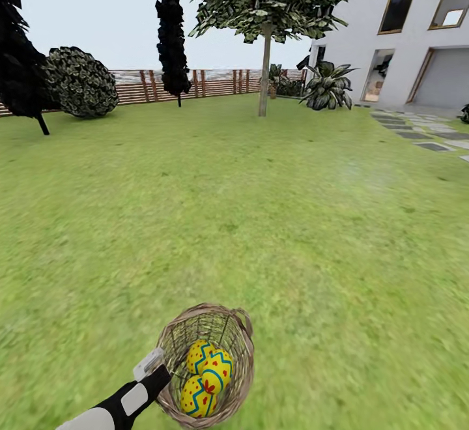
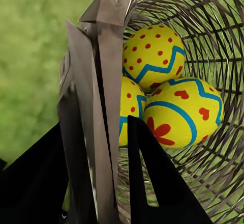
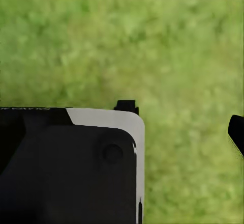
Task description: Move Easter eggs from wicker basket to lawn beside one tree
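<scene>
The wicker basket (image 1: 206,365) is small, round and brown, woven from thin twigs with open gaps, and it has a loop handle at its rim. It is low in the head view, over the lawn (image 1: 260,221), and it looks tilted, with its open mouth turned up and toward the camera. Inside lie the three Easter eggs (image 1: 207,378), yellow with blue zigzag bands and red dots; they touch each other in a tight group. In the left wrist view one egg (image 2: 152,56) lies behind two others (image 2: 180,114).

The left claw (image 2: 101,132) grips the basket wall (image 2: 109,40), one finger (image 2: 152,183) inside and the other outside, closed narrow on the twigs.

The right claw (image 3: 234,132) hangs over grass; how wide it stands I cannot tell.

The tree (image 1: 264,71) with the pale trunk stands far away, near the fence (image 1: 137,85).
</scene>
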